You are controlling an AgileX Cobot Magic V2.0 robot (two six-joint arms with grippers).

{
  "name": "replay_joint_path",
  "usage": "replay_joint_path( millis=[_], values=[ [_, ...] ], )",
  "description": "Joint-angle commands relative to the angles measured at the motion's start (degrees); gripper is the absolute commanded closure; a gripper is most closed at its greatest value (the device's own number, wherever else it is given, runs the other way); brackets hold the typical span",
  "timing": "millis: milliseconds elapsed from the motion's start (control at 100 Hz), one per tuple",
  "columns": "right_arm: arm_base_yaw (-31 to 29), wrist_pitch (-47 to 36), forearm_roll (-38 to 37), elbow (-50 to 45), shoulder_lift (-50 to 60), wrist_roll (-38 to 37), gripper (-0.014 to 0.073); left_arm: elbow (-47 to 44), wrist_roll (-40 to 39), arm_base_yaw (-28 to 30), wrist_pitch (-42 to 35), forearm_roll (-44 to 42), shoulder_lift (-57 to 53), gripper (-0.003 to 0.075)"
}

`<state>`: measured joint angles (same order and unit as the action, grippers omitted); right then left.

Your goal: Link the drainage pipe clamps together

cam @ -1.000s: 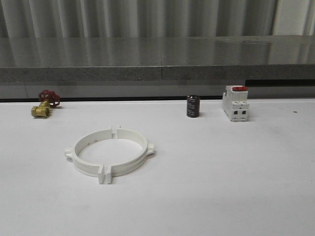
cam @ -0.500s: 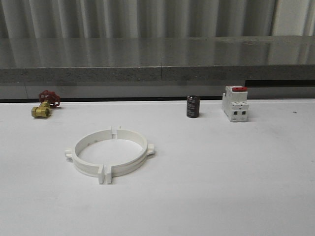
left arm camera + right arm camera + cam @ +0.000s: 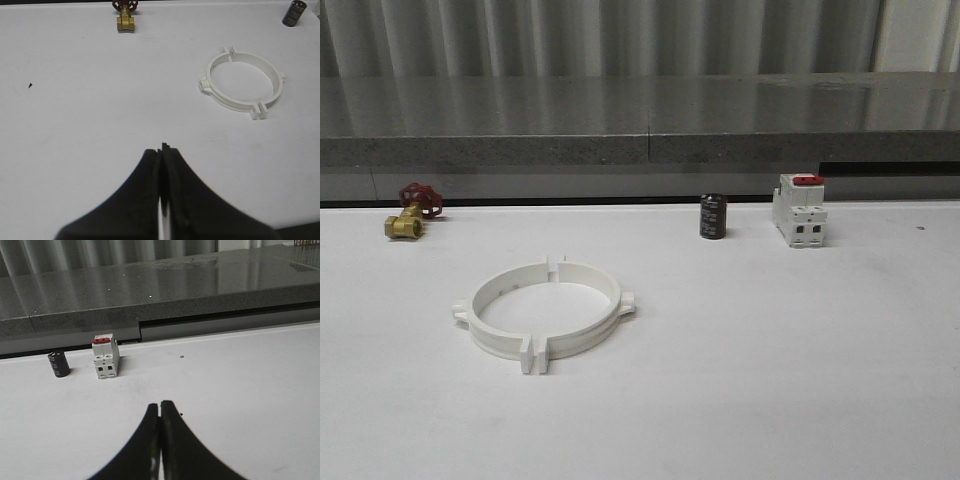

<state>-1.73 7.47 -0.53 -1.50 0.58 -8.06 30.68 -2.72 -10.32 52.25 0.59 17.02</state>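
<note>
The two white drainage pipe clamps (image 3: 544, 309) lie flat on the white table, left of centre, their end tabs meeting front and back so they form one wide ring. In the left wrist view the same clamps (image 3: 244, 83) sit well ahead of my left gripper (image 3: 162, 149), which is shut with nothing in it. My right gripper (image 3: 160, 405) hangs over bare table, shut and empty, well away from the ring.
A brass valve with a red handle (image 3: 410, 211) stands at the back left. A black capacitor (image 3: 712, 216) and a white breaker with a red top (image 3: 798, 211) stand at the back right. A grey stone ledge (image 3: 640, 130) runs behind the table.
</note>
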Motion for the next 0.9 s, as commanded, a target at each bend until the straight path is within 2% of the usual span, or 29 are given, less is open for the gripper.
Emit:
replay_joint_path(
  millis=[0, 560, 720, 790, 890],
  values=[
    [-0.1, -5.0, 0.1, 0.9, 1.1, 0.7, 0.0658, 1.5, 0.1, 0.1, -3.4, 0.3, 0.6, 0.0741],
    [-0.1, -5.0, 0.1, 0.9, 1.1, 0.7, 0.0658, 1.5, 0.1, 0.1, -3.4, 0.3, 0.6, 0.0741],
    [-0.1, -5.0, 0.1, 0.9, 1.1, 0.7, 0.0658, 1.5, 0.1, 0.1, -3.6, -2.0, 0.6, 0.0741],
    [-0.1, -5.0, 0.1, 0.9, 1.1, 0.7, 0.0658, 0.7, 0.1, 0.1, -6.1, -3.5, 0.5, 0.0741],
    [-0.1, -5.0, 0.1, 0.9, 1.1, 0.7, 0.0658, -2.9, 0.1, 0.1, -16.7, -4.3, -1.7, 0.0741]
  ],
)
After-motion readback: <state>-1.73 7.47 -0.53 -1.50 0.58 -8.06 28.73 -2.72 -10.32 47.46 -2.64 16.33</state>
